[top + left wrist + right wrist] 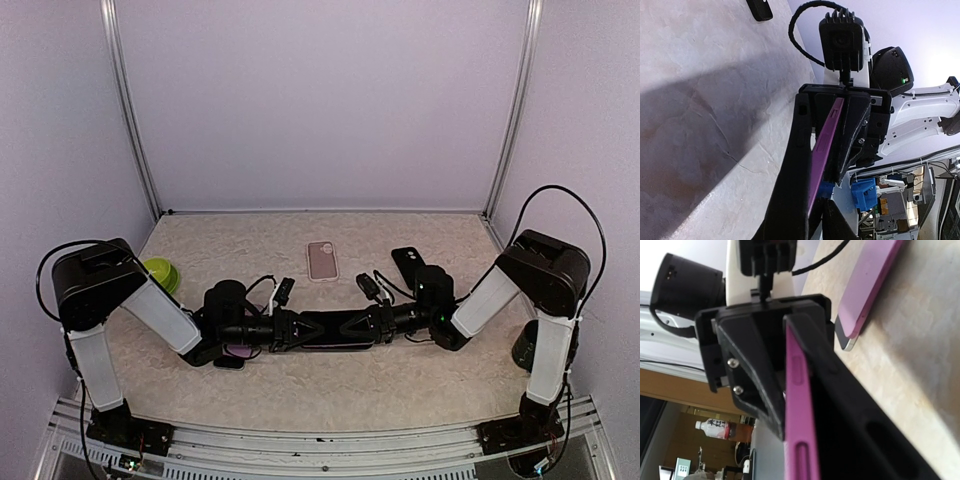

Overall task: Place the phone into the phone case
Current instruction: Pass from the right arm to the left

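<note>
Both grippers meet at the table's middle and hold one flat slab between them: a purple phone case (330,343) with a dark face. My left gripper (291,330) is shut on its left end, my right gripper (368,325) on its right end. In the left wrist view the purple case edge (826,137) runs between my fingers (792,190). In the right wrist view the purple edge (799,405), with button cut-outs, lies against my black finger (865,435). I cannot tell whether a phone sits inside the case.
A pink phone or case (322,260) lies flat behind the grippers. A black phone (407,262) lies at the back right. A green bowl (160,272) sits at the left. A purple item (240,350) lies under the left arm.
</note>
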`<state>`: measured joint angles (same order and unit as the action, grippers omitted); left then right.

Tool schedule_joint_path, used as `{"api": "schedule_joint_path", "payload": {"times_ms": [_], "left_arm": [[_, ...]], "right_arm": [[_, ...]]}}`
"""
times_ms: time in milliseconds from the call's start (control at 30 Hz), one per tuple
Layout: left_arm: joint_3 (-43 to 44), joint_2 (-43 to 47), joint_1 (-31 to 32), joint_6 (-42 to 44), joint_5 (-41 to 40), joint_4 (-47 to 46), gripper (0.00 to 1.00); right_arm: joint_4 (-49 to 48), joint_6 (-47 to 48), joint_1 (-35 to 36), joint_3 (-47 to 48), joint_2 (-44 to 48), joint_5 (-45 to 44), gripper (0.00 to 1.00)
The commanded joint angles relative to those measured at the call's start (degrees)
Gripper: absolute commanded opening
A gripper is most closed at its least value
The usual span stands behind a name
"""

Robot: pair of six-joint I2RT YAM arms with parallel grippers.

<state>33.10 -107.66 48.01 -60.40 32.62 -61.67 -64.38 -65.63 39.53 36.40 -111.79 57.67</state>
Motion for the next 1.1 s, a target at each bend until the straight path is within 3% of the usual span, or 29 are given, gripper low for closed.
{"api": "schedule_joint_path", "payload": {"times_ms": [0, 300, 833, 1067], "left_arm": [[0.65, 0.66, 0.68, -0.26, 1.52, -6.45, 0.14], [0.47, 0.37, 0.6, -0.66, 1.91, -7.06, 0.08], [-0.82, 1.2, -0.53, -0.81, 2.3, -7.24, 0.03], [-1.52, 2.39, -1.32, 0.04, 1.94, -5.82, 0.03]], "right_arm": [[0.2, -0.3, 0.7, -0.15, -0.9, 0.2, 0.11], [-0.17, -1.06, 0.71, -0.54, -0.34, 0.71, 0.23], [3.71, 1.11, 0.28, -0.79, 1.66, 1.56, 0.33], [11.1, 5.24, -0.06, -0.55, 5.4, 0.85, 0.36]]}}
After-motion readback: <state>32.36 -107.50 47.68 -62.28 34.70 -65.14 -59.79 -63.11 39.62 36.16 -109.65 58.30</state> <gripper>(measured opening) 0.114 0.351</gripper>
